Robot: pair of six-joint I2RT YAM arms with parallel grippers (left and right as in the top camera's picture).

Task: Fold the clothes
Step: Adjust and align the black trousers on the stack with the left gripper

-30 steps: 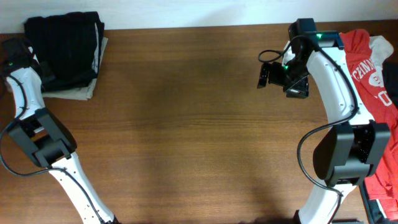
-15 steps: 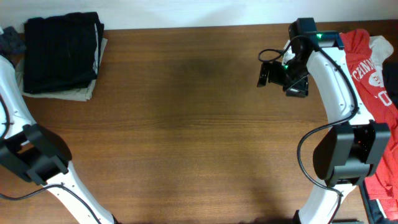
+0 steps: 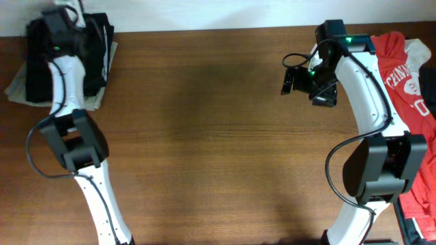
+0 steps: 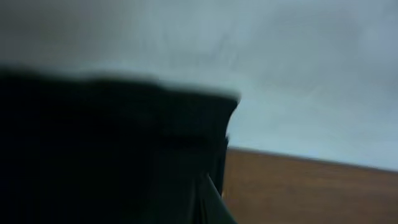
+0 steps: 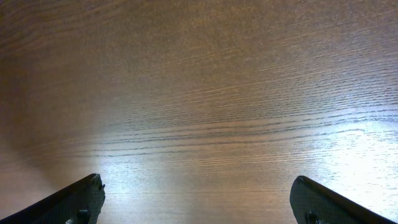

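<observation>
A folded black garment point(image 3: 97, 42) lies on a beige one point(image 3: 19, 88) at the table's far left corner. My left gripper point(image 3: 60, 30) is over this stack, and its jaws are closed. The left wrist view is blurred; it shows dark cloth point(image 4: 112, 155), the white wall and a strip of table, with the closed fingertips at the bottom. A red printed shirt point(image 3: 400, 64) lies in a pile at the far right edge. My right gripper point(image 3: 300, 82) is open and empty above bare wood, its fingertips spread wide in the right wrist view point(image 5: 198, 190).
The brown wooden table point(image 3: 204, 136) stretches between the two arms. A white wall runs along its far edge. More cloth, white and red, hangs off the right side point(image 3: 422, 170) beside the right arm's base.
My left arm has swung from the table's left edge to above the black stack. The beige garment now sticks out to the left. The right arm has not moved.
</observation>
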